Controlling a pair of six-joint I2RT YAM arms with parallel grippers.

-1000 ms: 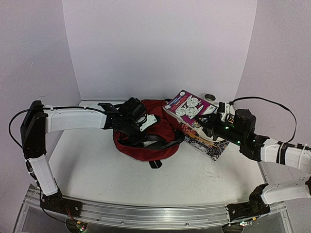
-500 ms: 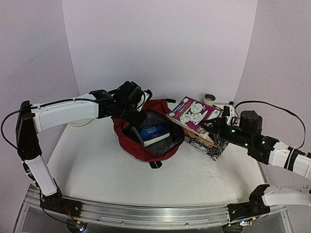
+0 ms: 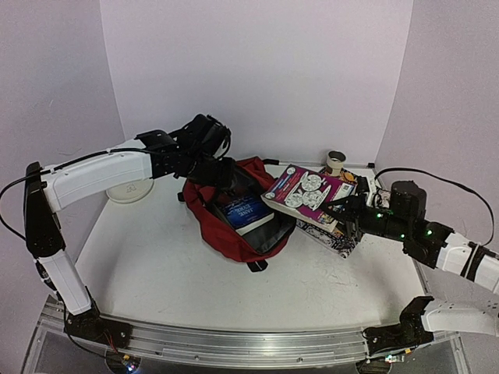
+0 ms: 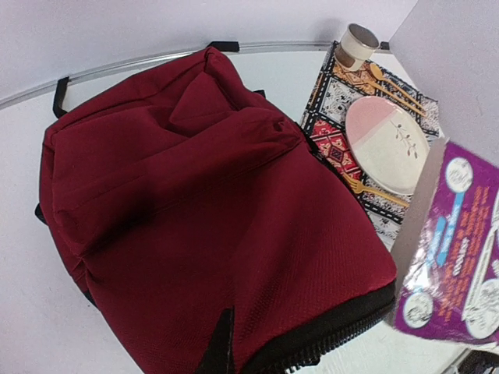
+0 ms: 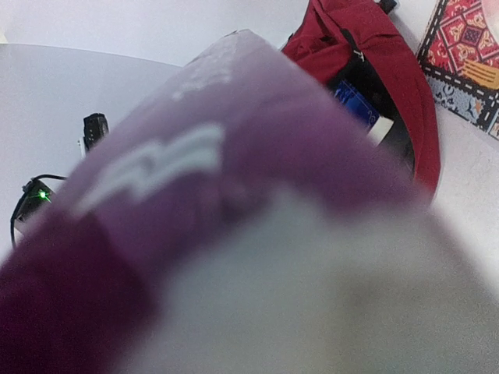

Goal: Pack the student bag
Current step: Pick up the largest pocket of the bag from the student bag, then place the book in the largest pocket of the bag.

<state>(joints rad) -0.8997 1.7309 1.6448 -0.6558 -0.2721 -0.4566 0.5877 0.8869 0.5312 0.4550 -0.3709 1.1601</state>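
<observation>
The student bag (image 3: 234, 234) lies open on the table (image 3: 156, 257) with a blue book (image 3: 245, 212) inside, left fingers (image 3: 217, 171) pinched on its top edge, while right fingers (image 3: 338, 204) clamp a purple book (image 3: 306, 187) not yet in.

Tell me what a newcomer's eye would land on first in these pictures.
The dark red backpack at the middle of the table stands out first. Its mouth is pulled open by the left tool at the top flap, showing a blue book inside. Next comes the purple box, which the right tool holds tilted at the backpack's right rim, over a patterned mat.
</observation>
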